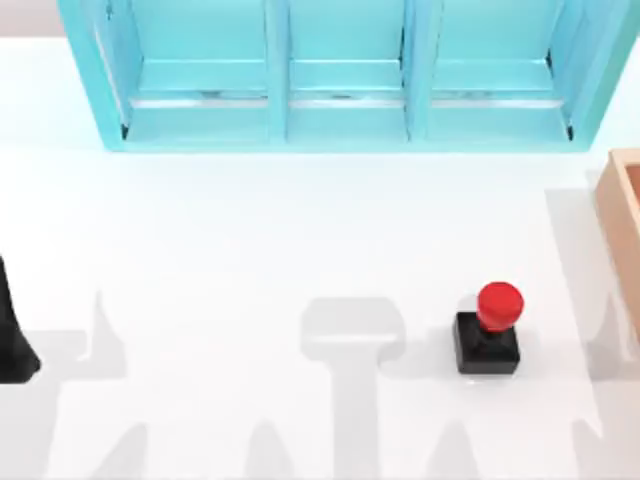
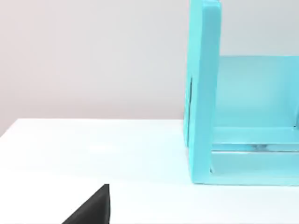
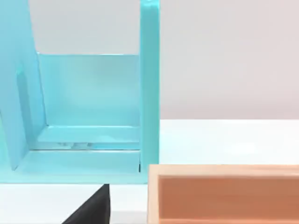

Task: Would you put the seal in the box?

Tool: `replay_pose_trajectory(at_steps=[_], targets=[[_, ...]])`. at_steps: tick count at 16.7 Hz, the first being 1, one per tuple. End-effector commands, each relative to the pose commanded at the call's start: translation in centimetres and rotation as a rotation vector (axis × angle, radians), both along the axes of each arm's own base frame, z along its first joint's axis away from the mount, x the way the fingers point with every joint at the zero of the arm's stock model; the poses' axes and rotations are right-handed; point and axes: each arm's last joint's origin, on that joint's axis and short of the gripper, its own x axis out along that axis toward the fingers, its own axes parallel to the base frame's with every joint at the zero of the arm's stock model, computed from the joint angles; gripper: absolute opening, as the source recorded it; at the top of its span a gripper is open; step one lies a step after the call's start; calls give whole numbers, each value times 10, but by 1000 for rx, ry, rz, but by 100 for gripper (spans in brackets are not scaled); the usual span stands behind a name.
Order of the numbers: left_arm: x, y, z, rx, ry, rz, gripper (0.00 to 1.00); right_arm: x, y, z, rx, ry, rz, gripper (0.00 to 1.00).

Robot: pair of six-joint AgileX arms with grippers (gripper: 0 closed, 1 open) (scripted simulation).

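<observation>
The seal (image 1: 488, 330), a glossy red knob on a square black block, stands upright on the white table right of centre, near the front. The box (image 1: 622, 215), light tan wood with thick walls, sits at the table's right edge, behind and to the right of the seal; its near wall (image 3: 224, 193) fills the low part of the right wrist view. My left arm (image 1: 12, 340) is parked at the table's far left edge, well away from the seal. A dark piece of each gripper juts into its own wrist view: left gripper (image 2: 93, 210), right gripper (image 3: 93, 207).
A large turquoise three-compartment shelf unit (image 1: 340, 125) runs along the back of the table, and its end compartments appear in the wrist views as shelf (image 2: 243, 116) and shelf (image 3: 88, 112). White tabletop (image 1: 250, 260) lies between the shelf and the seal.
</observation>
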Motion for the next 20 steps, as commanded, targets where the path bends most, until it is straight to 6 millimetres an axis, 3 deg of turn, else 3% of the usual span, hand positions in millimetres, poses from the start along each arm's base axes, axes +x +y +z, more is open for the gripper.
replay_pose_trajectory(at_steps=[5, 10, 15, 20], targets=[[0, 0, 0, 0, 0, 0, 100, 0, 3, 11, 26, 60, 28, 100], [0, 0, 0, 0, 0, 0, 100, 14, 16, 63, 113, 336, 106, 100], [0, 0, 0, 0, 0, 0, 100, 71, 50, 107, 156, 808, 138, 100], [0, 0, 0, 0, 0, 0, 100, 141, 108, 107, 106, 1261, 86, 100]])
